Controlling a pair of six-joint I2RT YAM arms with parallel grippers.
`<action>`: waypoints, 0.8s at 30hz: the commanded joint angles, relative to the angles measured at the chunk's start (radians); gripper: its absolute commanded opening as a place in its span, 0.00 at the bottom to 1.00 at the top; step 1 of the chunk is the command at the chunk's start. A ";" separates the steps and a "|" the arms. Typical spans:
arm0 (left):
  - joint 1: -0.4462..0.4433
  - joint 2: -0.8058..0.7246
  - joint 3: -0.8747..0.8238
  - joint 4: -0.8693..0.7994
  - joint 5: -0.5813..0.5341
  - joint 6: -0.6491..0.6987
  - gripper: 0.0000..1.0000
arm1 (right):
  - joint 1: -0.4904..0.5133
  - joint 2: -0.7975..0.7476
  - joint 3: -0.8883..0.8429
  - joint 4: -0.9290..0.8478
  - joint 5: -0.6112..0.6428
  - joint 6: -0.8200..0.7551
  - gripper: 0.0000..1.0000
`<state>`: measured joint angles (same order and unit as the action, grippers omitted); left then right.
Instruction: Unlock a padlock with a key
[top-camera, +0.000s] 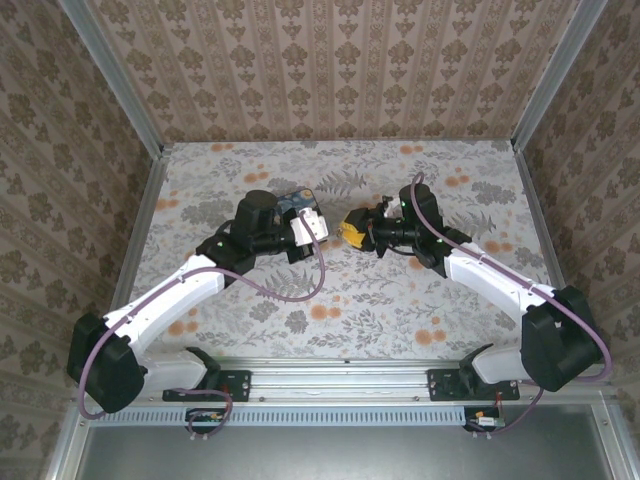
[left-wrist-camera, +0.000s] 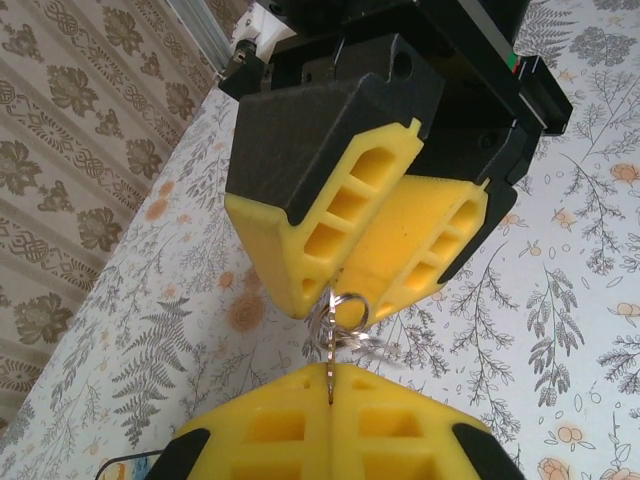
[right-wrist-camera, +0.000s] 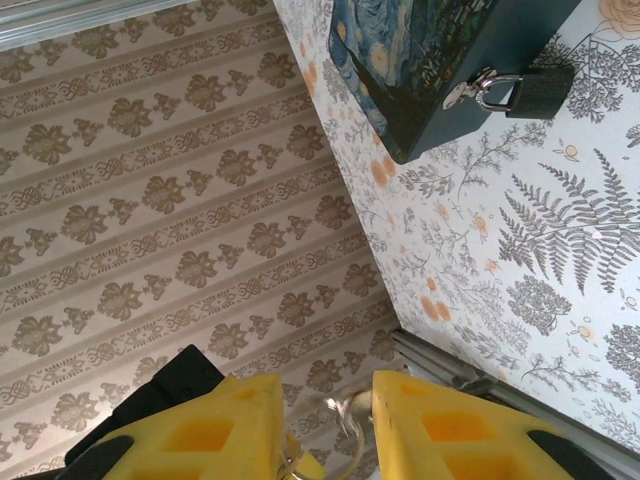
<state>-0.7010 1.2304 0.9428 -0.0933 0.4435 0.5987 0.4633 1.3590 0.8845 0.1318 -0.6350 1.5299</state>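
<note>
Top view: both arms reach in to the middle of the floral surface (top-camera: 400, 290), and the left pincer (top-camera: 318, 228) and right pincer (top-camera: 352, 232) meet almost tip to tip. The picture-printed box (top-camera: 293, 202) sits just behind the left wrist, partly hidden by it.

Left wrist view: the left pincer (left-wrist-camera: 330, 395) is pressed closed on the key (left-wrist-camera: 329, 385), with the thin blade edge-on between the yellow pads. The key ring (left-wrist-camera: 345, 318) sticks out from the tips (loops look tangled, hard to count). The right pincer (left-wrist-camera: 345, 290) faces it from the opposite side, its tips at the ring.

Right wrist view: the right pincer (right-wrist-camera: 330, 400) stands at a narrow gap with the key ring (right-wrist-camera: 345, 408) between the fingers. Cannot tell if the pads actually pinch it.

The padlock (right-wrist-camera: 541, 91) has a dark body and a silver shackle that runs through the hasp (right-wrist-camera: 470, 92) on the side of the box (right-wrist-camera: 430, 60). It hangs just beside the box wall, over the surface (right-wrist-camera: 560, 250), and is well apart from both pincers and the key. Patterned wall (right-wrist-camera: 180, 180) fills the background.
</note>
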 joint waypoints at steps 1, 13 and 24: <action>-0.008 0.010 0.002 -0.007 0.002 0.025 0.00 | 0.009 0.004 0.039 0.028 -0.003 0.026 0.28; -0.008 0.033 0.002 -0.001 -0.004 0.031 0.00 | 0.020 0.008 0.047 0.026 -0.027 0.009 0.22; -0.007 0.039 -0.003 0.007 -0.023 0.023 0.00 | 0.021 0.018 0.046 0.046 -0.042 -0.009 0.05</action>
<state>-0.7006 1.2579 0.9428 -0.1047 0.4221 0.6075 0.4728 1.3762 0.9043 0.1360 -0.6415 1.5234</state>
